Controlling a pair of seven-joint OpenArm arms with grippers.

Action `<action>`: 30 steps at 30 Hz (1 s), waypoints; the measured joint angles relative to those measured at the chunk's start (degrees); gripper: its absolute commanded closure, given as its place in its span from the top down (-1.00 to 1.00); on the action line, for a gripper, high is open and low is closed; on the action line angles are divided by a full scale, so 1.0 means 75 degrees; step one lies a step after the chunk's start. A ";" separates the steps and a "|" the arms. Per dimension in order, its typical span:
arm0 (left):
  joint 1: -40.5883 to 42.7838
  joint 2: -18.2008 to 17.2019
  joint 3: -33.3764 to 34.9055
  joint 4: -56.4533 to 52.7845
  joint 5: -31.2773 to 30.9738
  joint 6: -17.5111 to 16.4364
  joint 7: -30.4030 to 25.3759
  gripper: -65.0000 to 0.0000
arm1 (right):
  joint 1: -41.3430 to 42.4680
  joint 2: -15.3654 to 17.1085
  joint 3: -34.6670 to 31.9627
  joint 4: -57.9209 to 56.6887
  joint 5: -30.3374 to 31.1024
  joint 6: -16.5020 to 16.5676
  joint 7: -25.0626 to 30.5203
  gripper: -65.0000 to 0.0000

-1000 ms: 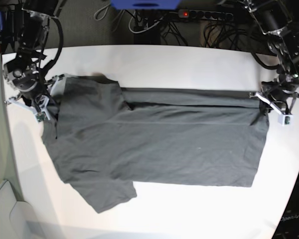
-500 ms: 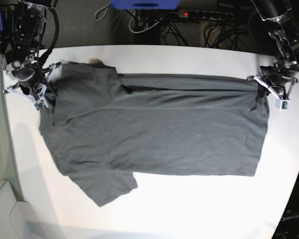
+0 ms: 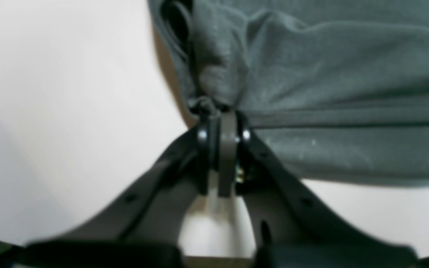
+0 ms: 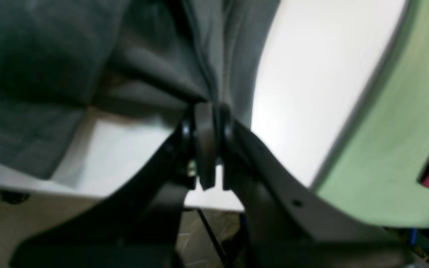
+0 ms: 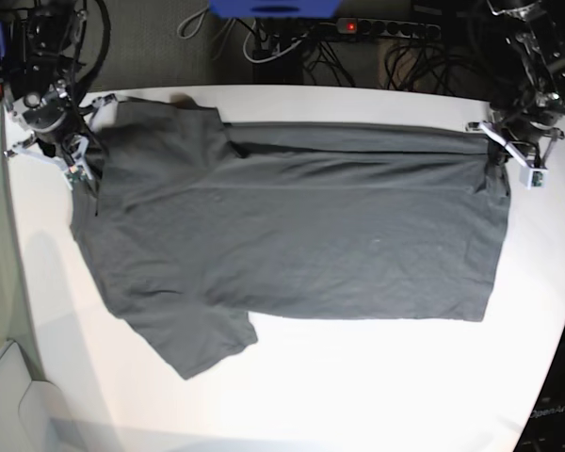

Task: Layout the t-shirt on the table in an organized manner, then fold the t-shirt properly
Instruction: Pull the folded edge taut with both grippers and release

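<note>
The shirt point(image 5: 292, 235) lies spread flat on the white surface point(image 5: 377, 386), taking up its middle and far part. Its body runs lengthwise across the base view, hem at that view's right end and shoulders at the left end. One sleeve point(image 5: 202, 339) sticks out from the shirt's near left corner toward the front edge of the surface. Along the shirt's far edge a narrow strip is folded over, making a straight band from the collar region to the hem. The cloth is mostly smooth, with light creases over the body.

At the shirt's far hem corner the left gripper point(image 5: 494, 155) is pressed together on a pinch of the fabric; the left wrist view shows cloth bunched right at the closed tips point(image 3: 220, 111), with the rest of the shirt point(image 3: 330, 93) draping away from them and white surface point(image 3: 69, 111) beside it.

At the shirt's far shoulder corner the right gripper point(image 5: 83, 155) likewise pinches the fabric; in the right wrist view dark folds point(image 4: 162, 67) gather into the closed tips point(image 4: 207, 111), and that corner hangs a little above the surface point(image 4: 311, 93).

Beyond the far edge of the surface, past the shirt, lie a power strip point(image 5: 386, 28) and tangled cables point(image 5: 424, 61) on the floor.
</note>
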 measured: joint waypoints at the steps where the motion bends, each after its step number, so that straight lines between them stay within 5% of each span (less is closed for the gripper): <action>1: 0.0000 0.0006 0.0000 0.0000 0.0003 -0.0003 0.0003 -0.99 | -0.0090 0.0000 -0.0003 0.0146 0.0035 0.0000 0.0009 -1.00; 15: 0.0248 -0.0017 0.0000 0.0055 -0.0035 -0.0003 -0.0146 -0.98 | -0.0329 -0.0338 0.0029 0.0274 -0.0044 0.0000 0.0020 -1.00; 18: 0.0294 -0.0029 0.0000 0.0058 -0.0038 -0.0003 -0.0184 -0.96 | -0.0326 -0.0356 0.0032 0.0274 -0.0044 0.0000 0.0023 -0.86; 25: 0.0417 -0.0035 -0.0015 0.0070 -0.0035 0.0055 -0.0201 -0.21 | -0.0329 -0.0396 0.0093 0.0306 -0.0067 0.0000 0.0003 -0.18; 30: 0.0437 -0.0058 -0.0044 0.0076 -0.0029 0.0058 -0.0187 0.18 | -0.0326 -0.0694 0.0901 0.0323 -0.0076 0.0000 -0.0035 0.07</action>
